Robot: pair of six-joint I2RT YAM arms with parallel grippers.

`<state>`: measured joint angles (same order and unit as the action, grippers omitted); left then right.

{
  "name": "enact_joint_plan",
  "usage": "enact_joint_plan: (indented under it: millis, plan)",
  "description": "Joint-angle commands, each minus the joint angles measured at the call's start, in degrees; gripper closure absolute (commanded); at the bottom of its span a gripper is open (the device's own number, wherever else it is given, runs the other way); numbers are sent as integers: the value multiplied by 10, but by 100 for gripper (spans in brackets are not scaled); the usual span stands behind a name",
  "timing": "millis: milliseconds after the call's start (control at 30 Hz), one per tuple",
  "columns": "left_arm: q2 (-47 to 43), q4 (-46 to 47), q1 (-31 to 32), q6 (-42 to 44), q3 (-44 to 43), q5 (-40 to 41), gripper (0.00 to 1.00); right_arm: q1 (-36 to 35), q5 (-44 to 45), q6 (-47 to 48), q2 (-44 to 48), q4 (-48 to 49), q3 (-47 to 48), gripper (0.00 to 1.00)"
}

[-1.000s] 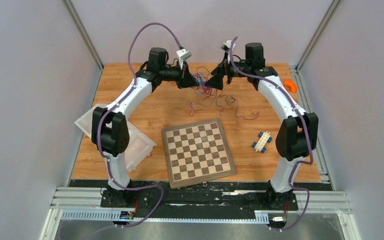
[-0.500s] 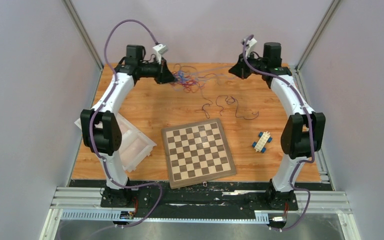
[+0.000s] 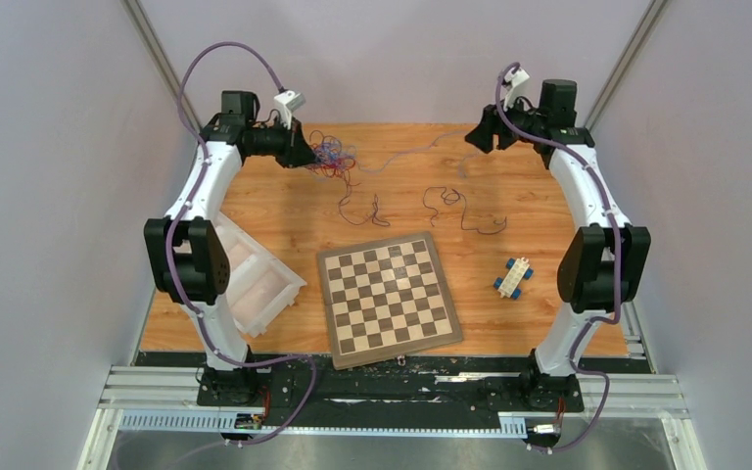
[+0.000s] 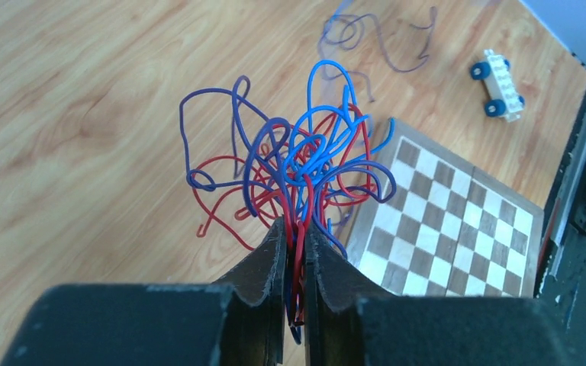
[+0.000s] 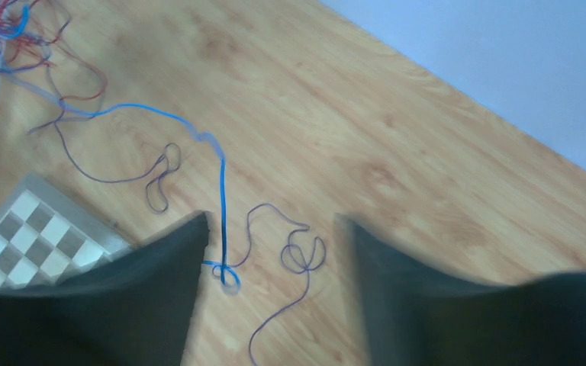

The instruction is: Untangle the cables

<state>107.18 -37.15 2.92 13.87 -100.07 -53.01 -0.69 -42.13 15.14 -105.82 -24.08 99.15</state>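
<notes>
No legible text — none anywhere.

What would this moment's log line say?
left gripper: shut on cable tangle | right gripper: open | blue cable: stretches from tangle toward right gripper | dark cable: on table

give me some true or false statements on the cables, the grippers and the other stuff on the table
1. The left gripper is shut on a bundle of red, blue and purple cables. True.
2. The right gripper is clamped shut. False: its jaws stand wide apart.
3. A loose dark cable lies across the chessboard. False: it lies on the table beyond the chessboard's far edge.
4. A white toy car with blue wheels sits to the right of the chessboard. True.
</notes>
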Motion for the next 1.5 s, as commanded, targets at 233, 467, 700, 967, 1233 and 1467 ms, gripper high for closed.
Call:
enact_joint_plan:
  millis: [233, 467, 700, 967, 1233, 1467]
  plan:
    - [-12, 260, 123, -236, -18, -70, 84, -160, -162, -15, -22, 25, 57, 3]
    - [-15, 229, 131, -229, -32, -76, 72, -172, -112, -5, -36, 36, 56, 99]
    - [-46, 215, 113, -194, 29, -59, 48, -158, -171, -18, -1, 63, 17, 100]
    - [-14, 269, 136, -225, -9, -69, 24, -162, -204, -20, -3, 68, 11, 100]
    - [4, 283, 140, -255, -26, -75, 78, -143, -203, -21, 13, 56, -1, 100]
    - [-61, 274, 46, -260, 48, -76, 100, -25, -161, -10, 15, 1, -17, 100]
